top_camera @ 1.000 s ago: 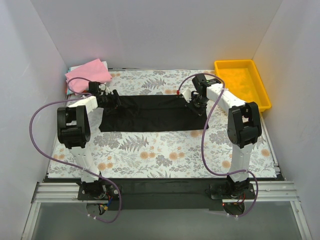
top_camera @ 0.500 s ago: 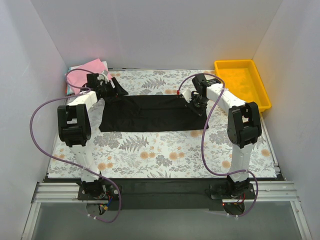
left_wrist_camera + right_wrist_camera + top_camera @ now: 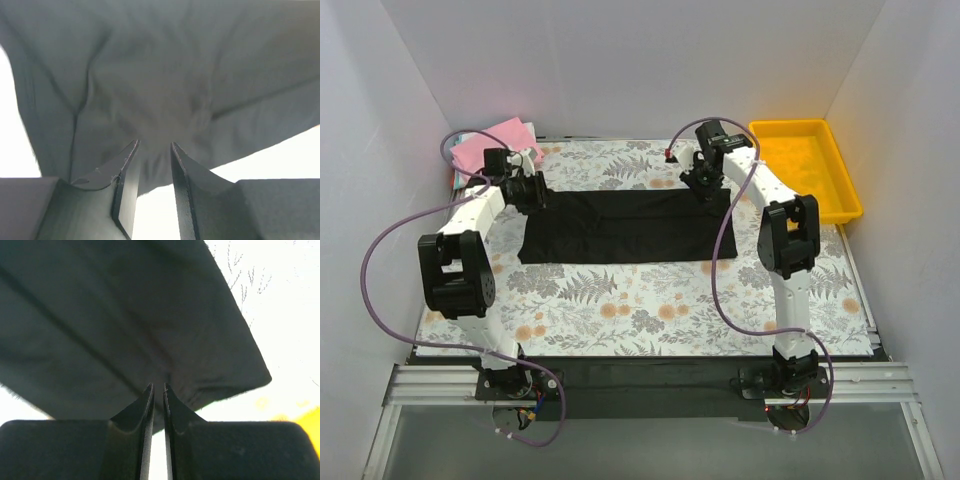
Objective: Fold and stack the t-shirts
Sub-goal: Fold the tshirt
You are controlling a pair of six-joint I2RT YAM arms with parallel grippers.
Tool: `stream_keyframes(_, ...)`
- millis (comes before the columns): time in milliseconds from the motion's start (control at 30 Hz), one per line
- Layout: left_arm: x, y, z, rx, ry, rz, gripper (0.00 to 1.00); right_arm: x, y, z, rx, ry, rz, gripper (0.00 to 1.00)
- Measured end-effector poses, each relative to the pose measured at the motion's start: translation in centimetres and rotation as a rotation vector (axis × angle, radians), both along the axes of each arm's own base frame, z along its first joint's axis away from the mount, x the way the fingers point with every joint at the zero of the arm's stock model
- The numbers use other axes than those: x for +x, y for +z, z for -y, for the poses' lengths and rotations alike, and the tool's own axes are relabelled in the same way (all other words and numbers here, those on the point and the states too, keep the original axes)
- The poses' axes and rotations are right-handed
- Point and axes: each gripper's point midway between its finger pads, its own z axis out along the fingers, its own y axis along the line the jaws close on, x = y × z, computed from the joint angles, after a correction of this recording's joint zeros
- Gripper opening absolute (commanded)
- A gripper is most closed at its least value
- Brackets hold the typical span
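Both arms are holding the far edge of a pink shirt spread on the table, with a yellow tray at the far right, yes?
Not pink. The top external view shows that the spread shirt is the black t-shirt, held by neither the left fingers nor the right fingers. The pink t-shirt lies in the far left corner. The yellow tray is as you say.

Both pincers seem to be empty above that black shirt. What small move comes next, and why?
Probably open the right pincer. The left pincer and right pincer each appear to be empty above the black t-shirt, which lies spread flat.
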Motion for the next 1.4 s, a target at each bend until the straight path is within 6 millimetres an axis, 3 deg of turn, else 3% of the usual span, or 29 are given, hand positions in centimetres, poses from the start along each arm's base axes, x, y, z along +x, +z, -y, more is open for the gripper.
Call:
stream_keyframes(100, -2.8, -0.9, -0.6, 0.064, -0.041, -0.058, 0.26, 1.1, -2.8, 0.3, -0.042, -0.025, -0.018, 0.17)
stream_keyframes(200, -5.5, -3.2, -0.9, 0.109, -0.07, -0.151, 0.26, 1.3, -5.4, 1.0, -0.093, -0.042, -0.05, 0.17)
stream_keyframes(300, -7.7, -5.4, -1.0, 0.144, -0.088, -0.233, 0.25, 1.0, -6.9, 1.6, -0.128, -0.05, -0.069, 0.17)
stream_keyframes(433, -8.6, -7.9, -0.9, 0.177, -0.103, -0.304, 0.23, 0.0, -7.1, 2.2, -0.14, -0.049, -0.066, 0.17)
stream_keyframes(533, -8.2, -9.5, -1.2, 0.203, -0.102, -0.351, 0.21, -2.5, -7.3, 3.0, -0.157, -0.037, -0.092, 0.15)
stream_keyframes(600, -6.3, -9.4, -1.4, 0.21, -0.1, -0.347, 0.21, -5.2, -7.4, 3.8, -0.17, -0.026, -0.128, 0.15)
stream_keyframes(667, -3.2, -9.4, -1.3, 0.209, -0.1, -0.316, 0.2, -7.7, -7.4, 4.3, -0.174, -0.009, -0.151, 0.15)
stream_keyframes(800, 4.8, -9.3, 0.4, 0.218, -0.15, -0.208, 0.2, -16.1, -7.6, 3.3, -0.167, 0.099, -0.256, 0.18)
stream_keyframes(833, 6.7, -9.0, 1.2, 0.223, -0.167, -0.178, 0.2, -18.9, -7.7, 2.1, -0.16, 0.163, -0.289, 0.18)
stream_keyframes(933, 15.2, -8.2, 5.1, 0.241, -0.21, 0.019, 0.24, -27.4, -7.1, -3.2, -0.091, 0.395, -0.397, 0.21)
stream_keyframes(1000, 17.2, -8.0, 7.3, 0.222, -0.214, 0.085, 0.29, -31.8, -6.0, -6.3, -0.012, 0.518, -0.464, 0.21)
stream_keyframes(1033, 17.2, -8.0, 8.4, 0.208, -0.221, 0.094, 0.31, -33.1, -5.2, -7.3, 0.029, 0.549, -0.485, 0.21)
stream_keyframes(1100, 16.2, -7.4, 9.7, 0.18, -0.226, 0.097, 0.36, -33.6, -3.9, -8.1, 0.082, 0.546, -0.499, 0.21)
stream_keyframes(1167, 14.7, -6.0, 9.9, 0.155, -0.222, 0.119, 0.36, -32.1, -2.5, -8.4, 0.127, 0.511, -0.471, 0.22)
stream_keyframes(1233, 12.8, -3.0, 9.3, 0.131, -0.21, 0.136, 0.36, -29.6, -1.2, -8.4, 0.166, 0.458, -0.417, 0.21)
stream_keyframes(1267, 12.3, -0.4, 9.0, 0.112, -0.205, 0.179, 0.36, -28.5, -0.8, -8.1, 0.175, 0.43, -0.398, 0.2)
stream_keyframes(1367, 10.5, 4.3, 9.0, 0.071, -0.217, 0.262, 0.31, -26.1, -1.0, -6.5, 0.151, 0.354, -0.359, 0.18)
stream_keyframes(1400, 8.7, 4.5, 9.5, 0.059, -0.237, 0.253, 0.31, -25.5, -1.3, -6.1, 0.137, 0.333, -0.356, 0.17)
